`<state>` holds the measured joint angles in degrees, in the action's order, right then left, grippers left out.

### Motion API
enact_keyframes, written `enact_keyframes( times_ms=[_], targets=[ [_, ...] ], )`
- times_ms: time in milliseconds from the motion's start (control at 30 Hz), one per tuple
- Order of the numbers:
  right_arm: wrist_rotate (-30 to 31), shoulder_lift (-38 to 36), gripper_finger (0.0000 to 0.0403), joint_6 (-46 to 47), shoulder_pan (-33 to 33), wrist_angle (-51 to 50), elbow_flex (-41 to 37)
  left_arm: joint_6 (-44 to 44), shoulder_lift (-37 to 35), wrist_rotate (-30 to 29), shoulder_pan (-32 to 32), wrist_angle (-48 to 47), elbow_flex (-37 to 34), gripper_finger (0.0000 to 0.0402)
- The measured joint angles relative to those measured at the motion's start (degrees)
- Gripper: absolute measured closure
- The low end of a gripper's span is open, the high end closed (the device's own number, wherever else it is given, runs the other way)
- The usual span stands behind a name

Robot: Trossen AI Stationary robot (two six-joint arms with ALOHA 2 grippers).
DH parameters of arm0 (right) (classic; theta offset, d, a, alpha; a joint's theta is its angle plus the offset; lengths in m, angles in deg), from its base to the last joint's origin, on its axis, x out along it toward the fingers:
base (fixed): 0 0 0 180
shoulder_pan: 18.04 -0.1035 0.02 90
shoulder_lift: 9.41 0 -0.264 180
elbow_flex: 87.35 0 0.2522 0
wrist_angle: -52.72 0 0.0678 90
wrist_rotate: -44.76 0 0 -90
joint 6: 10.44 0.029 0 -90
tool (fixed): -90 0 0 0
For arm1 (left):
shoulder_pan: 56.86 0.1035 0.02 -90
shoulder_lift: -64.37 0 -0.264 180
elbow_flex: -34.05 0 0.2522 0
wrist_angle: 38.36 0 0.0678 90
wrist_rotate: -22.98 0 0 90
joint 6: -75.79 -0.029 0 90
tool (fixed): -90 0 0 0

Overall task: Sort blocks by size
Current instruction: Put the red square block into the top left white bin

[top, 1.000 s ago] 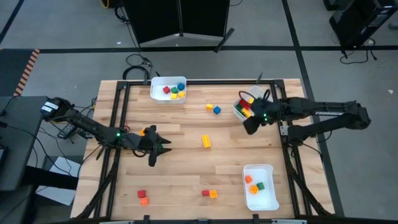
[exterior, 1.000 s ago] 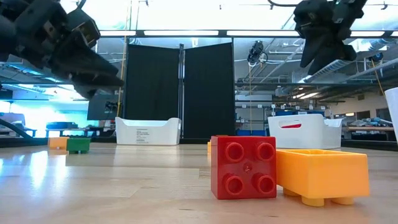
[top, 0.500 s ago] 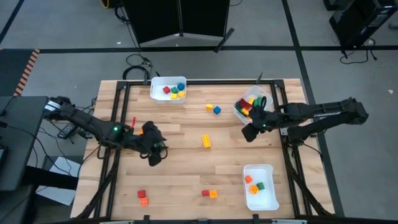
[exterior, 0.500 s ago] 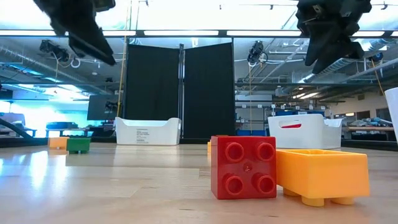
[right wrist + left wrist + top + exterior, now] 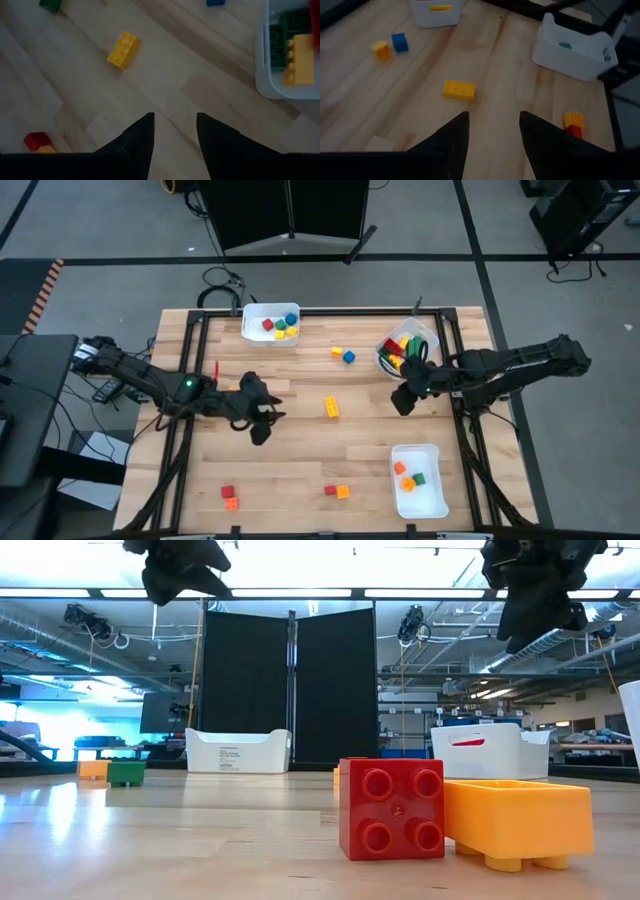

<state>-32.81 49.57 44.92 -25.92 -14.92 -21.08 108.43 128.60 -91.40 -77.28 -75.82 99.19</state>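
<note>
yellow brick (image 5: 331,408) mid-table; both end effectors seemingly empty, fingers apart.

The left gripper (image 5: 262,423) is now found farther toward the table's middle than a second ago, nearer the long yellow brick (image 5: 331,408). The right gripper (image 5: 402,399) is shifted slightly away from the bin of mixed bricks (image 5: 384,355), toward the near edge.

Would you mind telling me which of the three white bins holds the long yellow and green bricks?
The bin at the table's right edge, beside the right pincer; the other two bins hold only small blocks.
</note>
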Motion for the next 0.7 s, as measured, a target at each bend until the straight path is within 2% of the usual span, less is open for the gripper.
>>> enact_keyframes(
  times_ms=[200, 400, 533, 700],
  targets=[
    [0.0, 0.0, 0.0245, 0.0, -2.8, 0.0, 0.0, 5.2, 0.0, 0.1, 2.0, -5.0, 0.0, 0.0191],
    [0.0, 0.0, 0.0245, -1.3, -4.4, -0.1, 0.0, 11.4, 0.0, -1.7, 2.4, -8.4, 0.0, 0.0112],
    [0.0, 0.0, 0.0245, -1.5, -4.6, -0.1, 0.0, 14.6, 0.0, -1.2, 2.4, -6.7, 0.0, 0.0063],
    [0.0, 0.0, 0.0245, -3.6, -4.6, -0.1, 0.0, 15.2, 0.0, -0.4, 2.4, -1.8, 0.0, 0.0036]
  ],
)
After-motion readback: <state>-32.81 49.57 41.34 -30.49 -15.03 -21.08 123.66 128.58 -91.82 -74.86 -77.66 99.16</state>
